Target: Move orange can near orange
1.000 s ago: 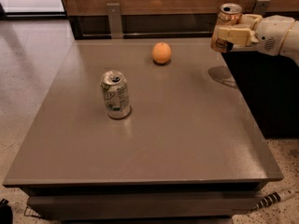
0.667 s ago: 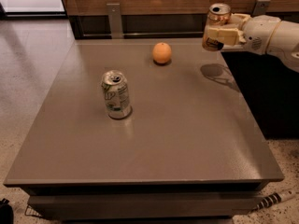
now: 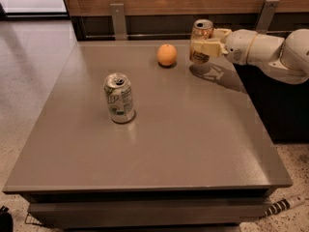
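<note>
Upright orange can (image 3: 202, 30) is clamped in tool (image 3: 200, 47) over counter (image 3: 193, 129) far edge, just beside orange (image 3: 167, 55); green-white can (image 3: 119, 98) is stood well apart, nearer cam.

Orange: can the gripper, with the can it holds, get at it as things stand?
Probably yes. The gripper, shut on the orange can, hangs above the table close beside the orange, and nothing stands between them. The green can stands well apart, nearer the camera.
</note>
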`<state>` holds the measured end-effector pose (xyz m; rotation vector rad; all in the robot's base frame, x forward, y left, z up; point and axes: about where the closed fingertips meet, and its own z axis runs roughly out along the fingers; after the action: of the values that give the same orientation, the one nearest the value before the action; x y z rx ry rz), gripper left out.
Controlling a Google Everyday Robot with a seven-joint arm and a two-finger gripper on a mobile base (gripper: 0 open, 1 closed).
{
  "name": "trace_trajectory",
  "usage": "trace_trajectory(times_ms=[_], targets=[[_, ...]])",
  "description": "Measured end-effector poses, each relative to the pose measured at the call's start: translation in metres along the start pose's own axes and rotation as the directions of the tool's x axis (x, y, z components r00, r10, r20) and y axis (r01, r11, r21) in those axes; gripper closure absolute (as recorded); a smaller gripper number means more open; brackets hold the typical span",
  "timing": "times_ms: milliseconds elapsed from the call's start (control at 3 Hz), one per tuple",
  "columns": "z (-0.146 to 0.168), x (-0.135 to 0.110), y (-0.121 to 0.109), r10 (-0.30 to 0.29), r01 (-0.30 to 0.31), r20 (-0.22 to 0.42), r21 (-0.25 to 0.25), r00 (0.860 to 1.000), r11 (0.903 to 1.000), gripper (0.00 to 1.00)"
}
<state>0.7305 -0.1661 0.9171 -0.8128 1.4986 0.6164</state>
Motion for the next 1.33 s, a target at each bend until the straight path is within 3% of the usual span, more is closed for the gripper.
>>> trace_trajectory(times_ms=[667,1333], targets=[[0.001,0.047,0.000,0.094,-0.094,0.032,0.012,0.995,0.9955,1.00],[0.006,0.047,0.003,0.095,-0.095,0.034,0.002,0.995,0.9954,0.60]])
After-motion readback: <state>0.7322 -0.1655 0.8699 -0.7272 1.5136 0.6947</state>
